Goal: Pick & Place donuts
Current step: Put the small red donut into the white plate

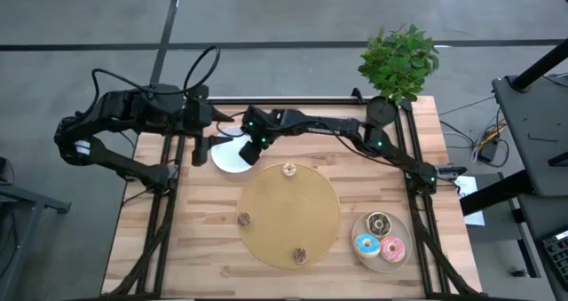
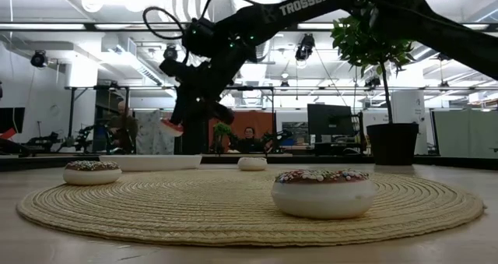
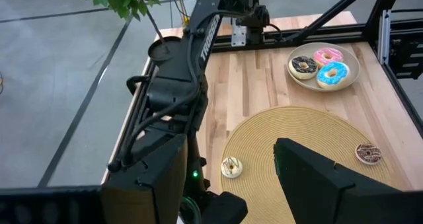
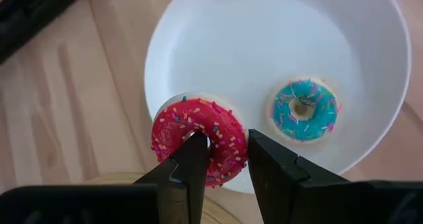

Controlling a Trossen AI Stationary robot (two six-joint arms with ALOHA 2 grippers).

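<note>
— Closest to the lens, what's in the right gripper (image 4: 221, 159)?
— Its two dark fingers pinch a red donut (image 4: 198, 148) by the rim, one finger through the hole, held above a white plate (image 4: 218, 45). A blue donut (image 4: 304, 110) lies on that plate.
— And the left gripper (image 1: 197, 148)?
— Half open, holding nothing, at the table's far left edge just beside the white plate.
— Beyond that?
— A woven mat (image 1: 288, 214) in the middle of the wooden table (image 1: 213, 239) carries three small donuts, spaced apart. A beige plate (image 1: 383, 258) near the right corner holds pink, blue and brown donuts touching one another.
— The room?
— A potted plant (image 1: 399, 61) at the far right corner, grey floor around, and an open workspace with ceiling lights, monitors and a seated person (image 2: 249, 139) behind.
</note>
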